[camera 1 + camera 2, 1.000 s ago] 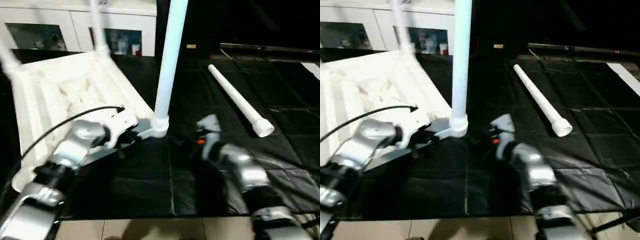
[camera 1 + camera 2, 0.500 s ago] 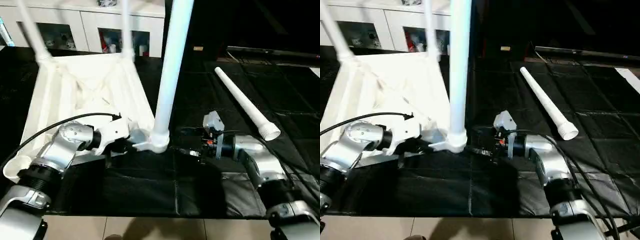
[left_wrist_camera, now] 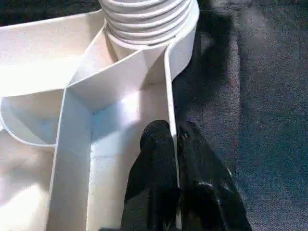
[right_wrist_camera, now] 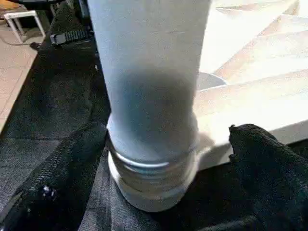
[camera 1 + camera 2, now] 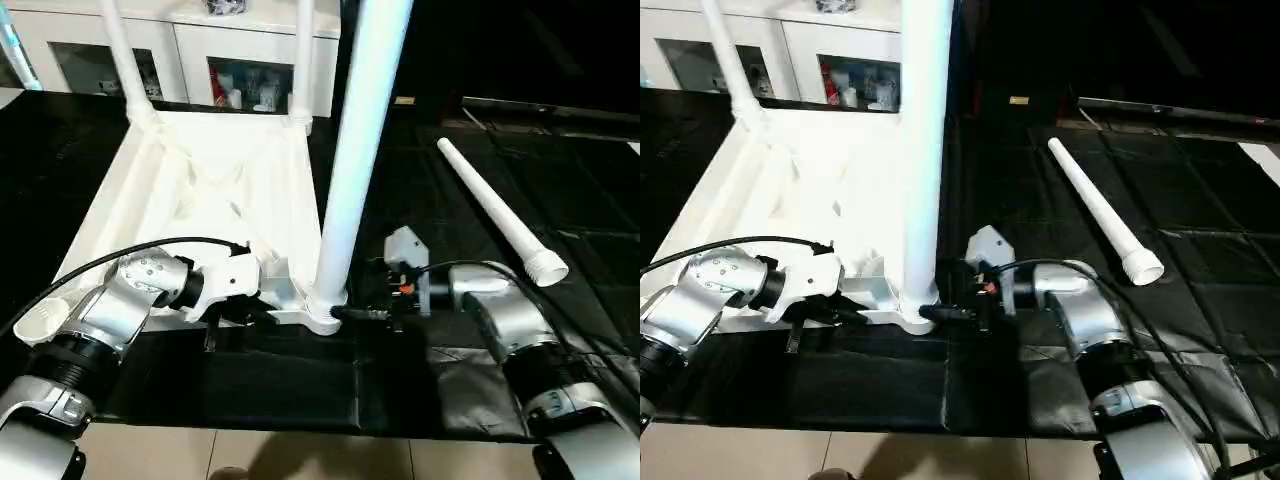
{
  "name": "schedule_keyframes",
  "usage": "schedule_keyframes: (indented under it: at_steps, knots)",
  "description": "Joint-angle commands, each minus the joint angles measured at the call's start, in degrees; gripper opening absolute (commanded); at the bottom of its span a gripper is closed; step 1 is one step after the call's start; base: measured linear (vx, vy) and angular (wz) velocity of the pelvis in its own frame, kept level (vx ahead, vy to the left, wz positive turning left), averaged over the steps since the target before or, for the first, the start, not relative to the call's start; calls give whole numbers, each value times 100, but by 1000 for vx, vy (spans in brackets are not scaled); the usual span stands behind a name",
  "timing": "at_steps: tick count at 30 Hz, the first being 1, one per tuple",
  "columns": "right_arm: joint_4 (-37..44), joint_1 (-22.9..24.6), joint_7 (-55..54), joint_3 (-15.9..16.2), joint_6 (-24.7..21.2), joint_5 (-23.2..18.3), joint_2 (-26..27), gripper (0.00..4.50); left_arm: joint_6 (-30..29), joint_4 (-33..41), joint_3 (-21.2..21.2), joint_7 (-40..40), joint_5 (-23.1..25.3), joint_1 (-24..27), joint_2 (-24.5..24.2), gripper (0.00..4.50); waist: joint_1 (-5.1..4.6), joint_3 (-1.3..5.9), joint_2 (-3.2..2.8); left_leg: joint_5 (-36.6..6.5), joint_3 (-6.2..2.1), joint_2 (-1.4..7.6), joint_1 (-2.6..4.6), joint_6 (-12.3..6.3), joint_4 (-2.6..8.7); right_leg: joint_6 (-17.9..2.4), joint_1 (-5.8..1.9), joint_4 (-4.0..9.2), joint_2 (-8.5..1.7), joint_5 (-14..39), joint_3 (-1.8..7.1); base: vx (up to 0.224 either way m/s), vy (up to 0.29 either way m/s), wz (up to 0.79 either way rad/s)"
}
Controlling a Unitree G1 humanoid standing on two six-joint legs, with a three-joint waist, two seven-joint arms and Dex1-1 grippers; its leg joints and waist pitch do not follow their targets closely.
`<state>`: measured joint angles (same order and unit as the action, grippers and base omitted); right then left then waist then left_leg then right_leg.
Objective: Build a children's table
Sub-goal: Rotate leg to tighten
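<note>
The children's table top (image 5: 210,200) lies upside down on the black mat, ribbed underside up. Two legs (image 5: 120,50) (image 5: 303,40) stand in its far corners. A third leg (image 5: 355,150) stands upright in the near right corner socket (image 3: 149,24). My left gripper (image 3: 174,132) is shut on the top's thin rim wall just beside that socket. My right gripper (image 4: 159,159) is open, with one finger (image 4: 62,163) on each side of the leg's threaded foot. A fourth leg (image 5: 495,210) lies loose on the mat to the right.
A white cabinet (image 5: 200,60) with glass doors stands behind the table top. The black mat (image 5: 300,390) ends at a tiled floor near my body. The near left corner socket (image 5: 38,322) is bare. Cables run along both forearms.
The head camera has swung, shifting the whole picture. My right gripper has come closer to the foot of the upright leg. The left grip on the rim is unchanged.
</note>
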<state>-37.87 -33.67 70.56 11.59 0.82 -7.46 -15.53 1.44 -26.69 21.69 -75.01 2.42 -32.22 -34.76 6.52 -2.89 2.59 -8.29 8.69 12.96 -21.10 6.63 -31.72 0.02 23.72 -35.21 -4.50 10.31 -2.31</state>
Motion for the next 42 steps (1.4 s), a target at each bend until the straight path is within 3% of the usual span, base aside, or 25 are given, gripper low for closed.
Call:
schedule_keyframes:
  at_steps: [1, 7, 14, 21, 27, 31, 34, 35, 36, 37, 38, 40, 41, 42]
  knots:
    - [-92, -95, 113, -3, 87, 16, 21, 443, 168, 154, 421, -349, 184, 83, 70, 0, -30, 387, -57, -1394, 158, -27, 63, -40, 295, -1225, -307, 333, -195, 744, 142, 0, 0, 0]
    - [-341, -169, 94, 16, 103, 13, 215, 428, 199, 294, 512, -502, 184, 110, 64, 0, -23, 405, -87, -1272, 157, -25, 68, -62, 281, -1362, -316, 290, -185, 398, 130, 0, 0, 0]
    - [-508, -216, 330, 48, 195, -33, 250, 350, 241, 281, 577, -551, 268, 100, 85, 0, -15, 383, -83, -1553, 152, -17, 76, -24, 295, -1296, -305, 325, -195, 801, 133, 0, 0, 0]
    - [-586, -204, 467, 44, 191, -7, 235, 292, 242, 219, 587, -542, 298, 82, 99, 0, -11, 396, -81, -1492, 147, -16, 78, -32, 287, -1304, -312, 314, -197, 746, 133, 0, 0, 0]
    - [-613, -183, 553, 9, 206, -39, 255, 278, 128, 144, 517, -511, 228, 89, 144, 0, -5, 400, -95, -1483, 147, -19, 83, -40, 284, -1332, -313, 308, -194, 693, 128, 0, 0, 0]
    - [-540, -58, 544, -7, 127, -63, 291, 277, -363, 32, 357, -187, 168, 66, 319, 0, -4, 392, -112, -1591, 149, -19, 95, -13, 288, -1350, -310, 323, -193, 769, 130, 0, 0, 0]
    - [-417, 92, 246, -114, -119, -133, 393, 277, -928, 16, 41, 280, -50, 34, 615, 0, 15, 369, -115, -1774, 148, -18, 120, 5, 300, -1334, -289, 355, -196, 1010, 131, 0, 0, 0]
    - [-352, 185, -160, -242, -362, -189, 529, 277, -1356, 18, -213, 724, -194, -19, 861, 0, 3, 350, -104, -1929, 146, -21, 127, 37, 312, -1299, -281, 371, -196, 1244, 135, 0, 0, 0]
    - [-352, 185, -160, -242, -362, -189, 529, 277, -1356, 18, -213, 724, -194, -19, 861, 0, 3, 350, -104, -1929, 146, -21, 127, 37, 312, -1299, -281, 371, -196, 1244, 135, 0, 0, 0]
    - [-370, 209, -589, -268, -397, -80, 627, 277, -1554, 25, -309, 968, -212, -56, 974, 0, -33, 326, -60, -2156, 115, -42, 94, 106, 341, -1114, -307, 420, -222, 1816, 119, 0, 0, 0]
    - [-375, 243, -1063, -328, -476, -27, 805, 277, -1838, -9, -454, 1352, -222, -135, 1153, 0, -63, 314, -33, -2295, 112, -53, 122, 128, 343, -953, -272, 467, -231, 2268, 119, 0, 0, 0]
    - [-435, 238, -1602, -430, -613, -19, 1044, 277, -2080, -48, -593, 1755, -218, -220, 1345, 0, -87, 311, -32, -2358, 93, -66, 123, 141, 347, -822, -265, 499, -244, 2615, 109, 0, 0, 0]
    - [-587, 175, -2109, -520, -720, 2, 1266, 277, -2198, -39, -639, 2031, -155, -264, 1472, 0, -140, 313, -8, -2320, 75, -76, 96, 166, 358, -654, -267, 536, -259, 2885, 98, 0, 0, 0]
    - [-587, 175, -2109, -520, -720, 2, 1266, 277, -2198, -39, -639, 2031, -155, -264, 1472, 0, -140, 313, -8, -2320, 75, -76, 96, 166, 358, -654, -267, 536, -259, 2885, 98, 0, 0, 0]
